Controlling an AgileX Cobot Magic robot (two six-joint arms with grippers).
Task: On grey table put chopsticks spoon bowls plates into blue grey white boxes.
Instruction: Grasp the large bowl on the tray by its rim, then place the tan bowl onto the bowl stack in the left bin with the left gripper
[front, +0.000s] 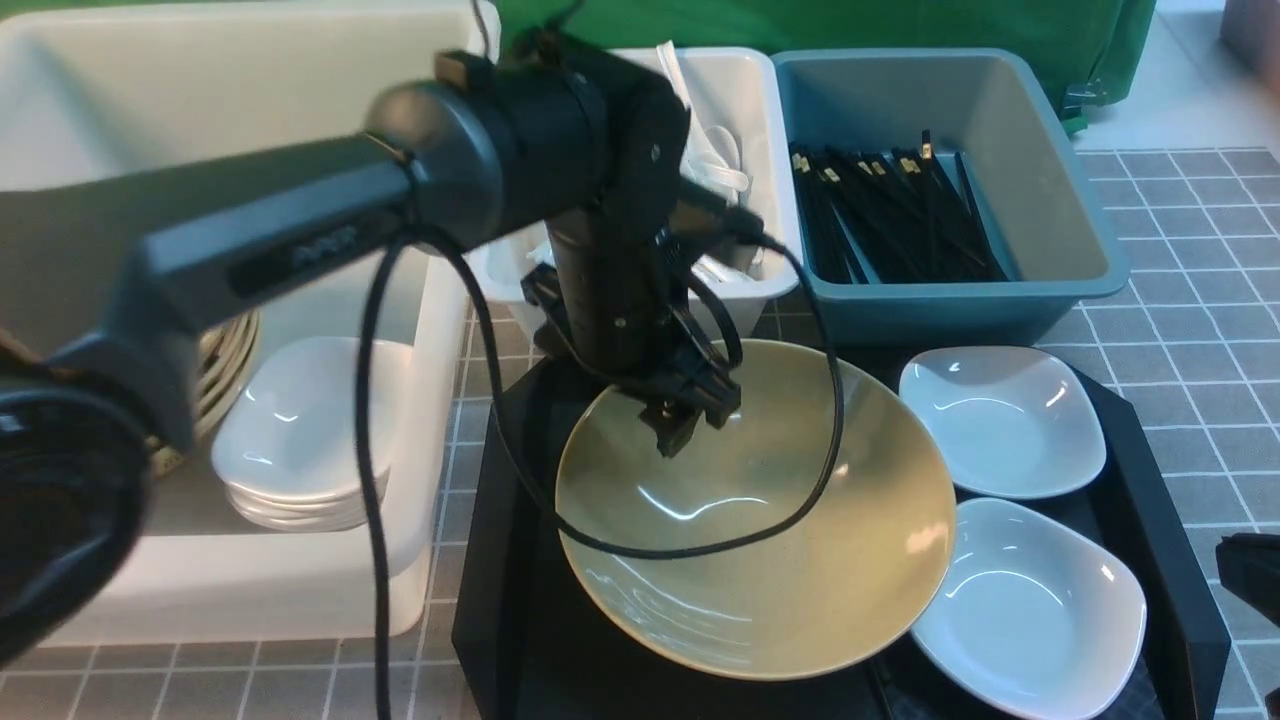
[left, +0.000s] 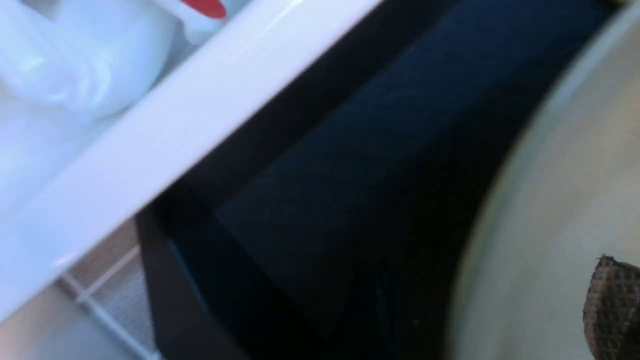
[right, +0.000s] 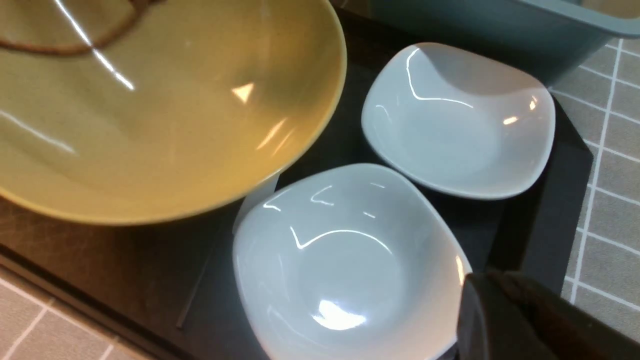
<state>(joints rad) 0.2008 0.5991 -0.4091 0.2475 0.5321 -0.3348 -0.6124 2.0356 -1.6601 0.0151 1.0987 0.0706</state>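
An olive-yellow bowl (front: 760, 540) sits on the black tray, with two white plates (front: 1000, 420) (front: 1030, 610) to its right. My left gripper (front: 685, 415) hangs open over the bowl's far-left rim. One of its fingertips (left: 612, 305) shows above the bowl's inside (left: 560, 200); the other is out of view. My right gripper (right: 505, 320) is shut and empty, beside the near plate (right: 345, 260) at the tray's right edge. Black chopsticks (front: 890, 210) lie in the blue-grey box (front: 1080, 230). White spoons (front: 715, 160) fill the pale bin (front: 760, 90).
The large white tub (front: 250, 590) at the left holds stacked white plates (front: 300, 440) and yellow bowls (front: 225, 370). The black tray (front: 1150, 470) lies on the grey gridded table (front: 1200, 300). My left arm and its cable cross over the tub and bowl.
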